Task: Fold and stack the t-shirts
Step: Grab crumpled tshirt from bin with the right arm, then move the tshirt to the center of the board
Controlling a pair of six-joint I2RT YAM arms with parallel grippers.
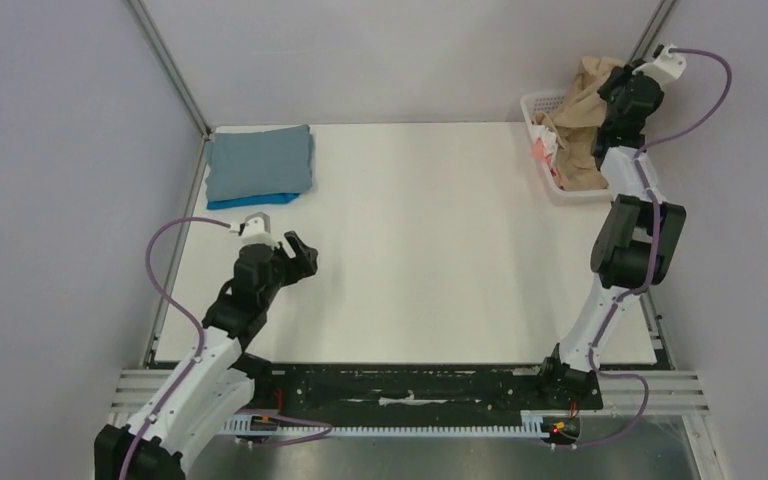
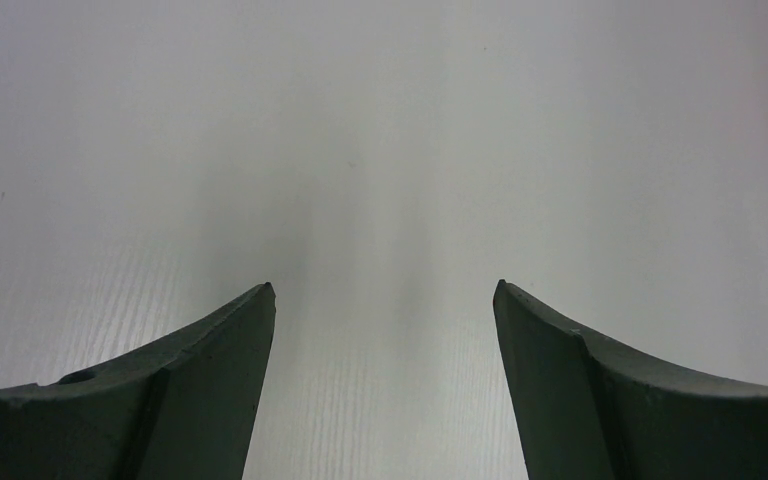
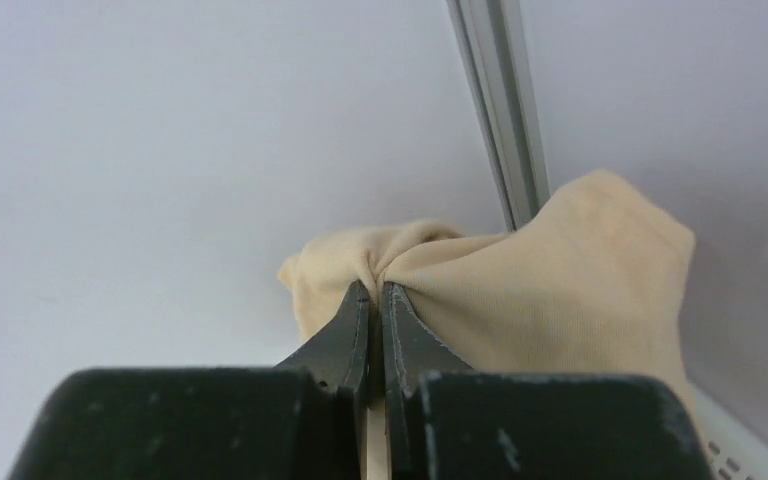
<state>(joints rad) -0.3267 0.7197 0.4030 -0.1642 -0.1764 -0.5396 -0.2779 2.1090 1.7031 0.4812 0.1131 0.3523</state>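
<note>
Pinching tan t-shirt (image 3: 560,270), right gripper (image 3: 372,290) hangs above basket (image 1: 532,104).

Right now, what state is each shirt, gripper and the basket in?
tan shirt: pinched, lifted, hanging into the basket.
grey-blue shirt: folded, atop the blue shirt.
blue shirt: folded, bottom of the stack.
pink shirt: crumpled in the basket.
basket: holds unfolded shirts.
left gripper: open, empty.
right gripper: shut on tan shirt.

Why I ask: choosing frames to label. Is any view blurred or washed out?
Top external: evenly lit, sharp. Left wrist: pale sheen on the table ahead of the open left gripper. Right wrist: tan t-shirt crisp where the right gripper pinches it.
</note>
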